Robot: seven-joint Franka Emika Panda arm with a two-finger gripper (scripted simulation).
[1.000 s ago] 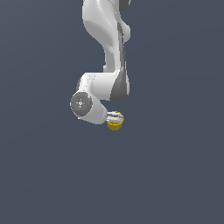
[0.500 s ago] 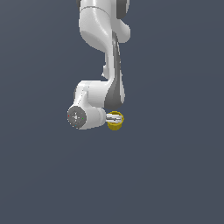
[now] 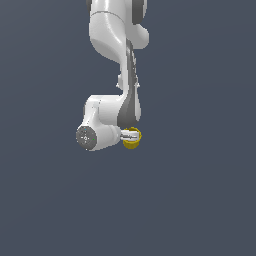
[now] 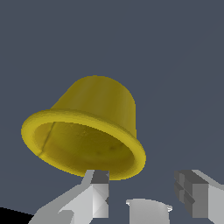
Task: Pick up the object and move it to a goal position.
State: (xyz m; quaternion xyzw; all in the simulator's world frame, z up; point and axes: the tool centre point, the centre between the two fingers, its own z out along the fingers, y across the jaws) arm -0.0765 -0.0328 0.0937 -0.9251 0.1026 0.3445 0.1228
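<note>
Locate the object (image 3: 131,139) just below centre of the exterior view: a small yellow cup-like item sitting at the tip of the gripper (image 3: 129,135), on the right of the white wrist (image 3: 100,131). The arm (image 3: 117,45) descends from the top of the frame.

In the wrist view, the object (image 4: 87,131) fills the middle of the frame, rim turned toward the camera. One finger (image 4: 97,192) meets the rim at lower centre. The other finger (image 4: 199,192) stands apart at lower right, with no visible contact. You therefore can tell that the jaws are not yet clamped on the object.

Judge the current step as the approach phase, before grasping. No goal marker is visible in either view.

Before the carry, confirm that the grip is secure, since there is no hold on the object yet. Then translate slowly toward the goal position.
</note>
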